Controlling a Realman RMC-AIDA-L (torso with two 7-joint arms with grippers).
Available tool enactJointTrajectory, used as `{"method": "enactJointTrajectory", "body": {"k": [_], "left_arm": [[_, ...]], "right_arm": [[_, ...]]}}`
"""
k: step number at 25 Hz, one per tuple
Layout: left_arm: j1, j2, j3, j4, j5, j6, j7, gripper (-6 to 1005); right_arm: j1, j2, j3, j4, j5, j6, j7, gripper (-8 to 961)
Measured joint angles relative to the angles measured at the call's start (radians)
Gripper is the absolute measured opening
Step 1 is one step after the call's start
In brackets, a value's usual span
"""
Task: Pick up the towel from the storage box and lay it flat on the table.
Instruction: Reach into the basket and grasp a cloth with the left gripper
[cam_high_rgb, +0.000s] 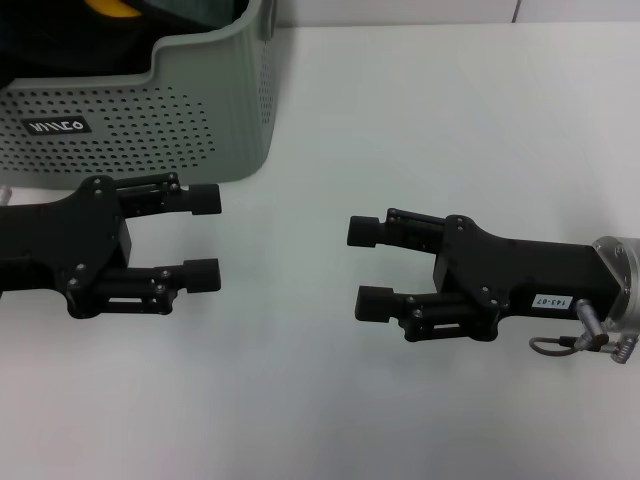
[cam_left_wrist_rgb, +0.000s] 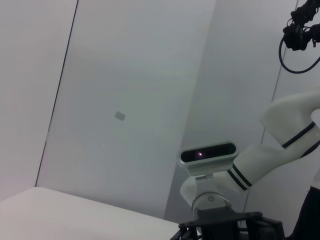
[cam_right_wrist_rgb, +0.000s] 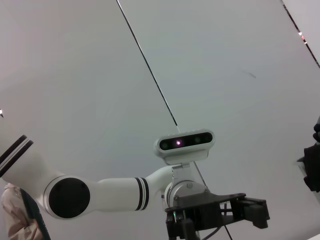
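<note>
Two black end effectors, left (cam_high_rgb: 208, 237) and right (cam_high_rgb: 368, 267), hover open and empty over the plain white surface (cam_high_rgb: 420, 120); the mustard-yellow towel (cam_high_rgb: 112, 7) lies inside the pale grey-green perforated plastic storage box (cam_high_rgb: 150, 120).

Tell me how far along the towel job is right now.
Nothing looks done yet. The towel sits in the storage box, only a yellow corner showing. The left gripper and right gripper are open and empty, level above the bare table, facing each other. Left to do: reach in, lift the towel and spread it flat.
</note>
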Motion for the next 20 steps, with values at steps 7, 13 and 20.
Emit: {"method": "enactJointTrajectory", "body": {"k": [7, 13, 20], "left_arm": [[0.0, -0.003, -0.001, 0.0, -0.003, -0.001, 0.002, 784], [0.0, -0.004, -0.002, 0.0, -0.005, -0.001, 0.002, 783], [-0.002, -0.006, -0.001, 0.0, -0.005, -0.003, 0.002, 783]], "right_arm": [[0.0, 0.003, 0.0, 0.001, 0.0, 0.0, -0.008, 868], [-0.001, 0.003, 0.0, 0.002, 0.001, 0.005, -0.009, 868], [-0.002, 0.003, 0.0, 0.003, 0.002, 0.007, -0.009, 868]]}}
